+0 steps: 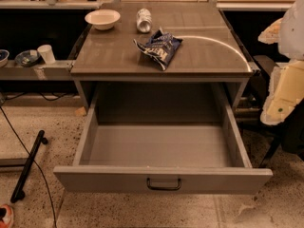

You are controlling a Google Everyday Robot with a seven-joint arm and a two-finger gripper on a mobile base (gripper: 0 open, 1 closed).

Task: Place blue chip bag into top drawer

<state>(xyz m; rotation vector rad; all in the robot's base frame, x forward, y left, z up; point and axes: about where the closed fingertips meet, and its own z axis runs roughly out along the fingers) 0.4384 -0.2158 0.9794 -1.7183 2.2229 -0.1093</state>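
The blue chip bag (159,47) lies a bit slanted on the surface (209,56), near its middle. The gripper (286,91) hangs at the right edge, well apart from the bag. The bag is off to its left. The gripper is spread. The top drawer (161,177) stands pulled out below, nearer than the bag.

crumpled blue chip bag (159,46) atop cabinet (114,56), top drawer (118,178) open, gripper (284,95) at right
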